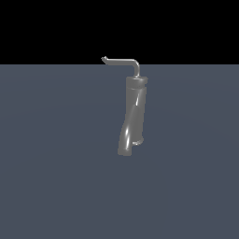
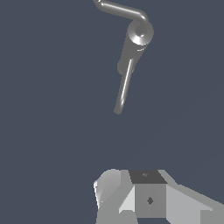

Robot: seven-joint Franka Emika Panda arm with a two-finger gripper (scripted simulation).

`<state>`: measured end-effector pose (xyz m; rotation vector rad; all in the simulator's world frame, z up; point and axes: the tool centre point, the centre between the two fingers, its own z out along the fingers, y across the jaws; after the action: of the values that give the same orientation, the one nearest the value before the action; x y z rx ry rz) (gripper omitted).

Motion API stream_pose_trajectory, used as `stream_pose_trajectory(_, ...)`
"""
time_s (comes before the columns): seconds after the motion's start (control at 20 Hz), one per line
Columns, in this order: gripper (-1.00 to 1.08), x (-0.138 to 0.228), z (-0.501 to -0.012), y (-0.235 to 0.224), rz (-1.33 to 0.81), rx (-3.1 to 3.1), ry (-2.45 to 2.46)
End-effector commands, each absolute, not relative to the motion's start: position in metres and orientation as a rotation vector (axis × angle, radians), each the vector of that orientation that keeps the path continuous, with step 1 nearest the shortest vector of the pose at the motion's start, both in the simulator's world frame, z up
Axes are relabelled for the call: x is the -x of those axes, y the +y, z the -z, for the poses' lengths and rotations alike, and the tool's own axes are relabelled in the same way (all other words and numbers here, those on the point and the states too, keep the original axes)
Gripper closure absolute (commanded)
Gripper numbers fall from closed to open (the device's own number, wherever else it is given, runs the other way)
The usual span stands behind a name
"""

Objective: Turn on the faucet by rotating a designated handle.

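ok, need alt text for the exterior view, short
A glossy dark grey faucet with a thick, slightly twisted body stands alone on a flat blue-grey surface under a black background. A thin light-grey L-shaped handle rises from its top and points toward the exterior view's left, ending in a small hooked tip. No arm or gripper shows in this view.

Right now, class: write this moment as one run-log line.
stage: approach | glossy dark grey twisted faucet: upright | thin light-grey L-shaped rod handle: untouched | tool: apart from faucet, state unclear
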<state>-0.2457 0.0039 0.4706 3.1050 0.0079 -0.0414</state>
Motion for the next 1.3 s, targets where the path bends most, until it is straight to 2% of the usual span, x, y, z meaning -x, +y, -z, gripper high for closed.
stream_pose_trajectory(0.0,1.08,0.246,-0.471,0.004,0.041,-3.105,0.008)
stream_pose_trajectory(0.75,1.08,0.24,-0.471,0.003,0.042,-3.072,0.015)
stream_pose_trajectory(1.25,1.08,0.221,-0.469,0.004,0.034,-3.067,-0.153)
